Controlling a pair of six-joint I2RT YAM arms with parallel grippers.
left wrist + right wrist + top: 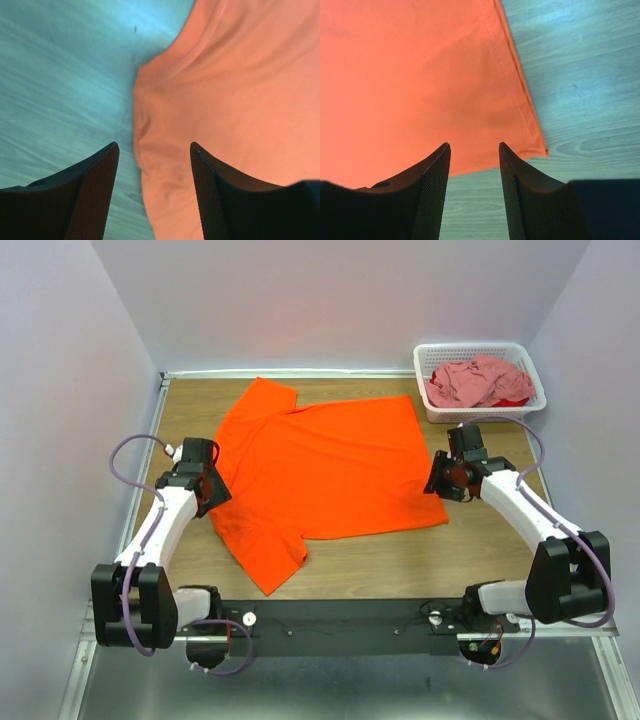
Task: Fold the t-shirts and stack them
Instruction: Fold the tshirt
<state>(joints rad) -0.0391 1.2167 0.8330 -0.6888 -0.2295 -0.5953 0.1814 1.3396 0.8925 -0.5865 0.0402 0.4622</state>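
Observation:
The bright orange t-shirt (pixel 320 465) lies spread flat on the wooden table (pixel 480 540), sleeves toward the left. My left gripper (pixel 213 485) hovers at its left edge between the sleeves. In the left wrist view this gripper (pixel 154 146) is open, with the wrinkled orange edge (pixel 235 100) below the gap and nothing held. My right gripper (pixel 441 478) is at the shirt's right hem. Its wrist view shows it (pixel 474 146) open just above the hem corner (pixel 530 140), gripping nothing. A dusty pink t-shirt (pixel 470 380) lies crumpled in the basket.
The white lattice basket (pixel 470 346) stands at the back right corner, just behind my right arm, and a bit of red cloth (pixel 515 398) shows in it. Walls close in the table on the left, back and right.

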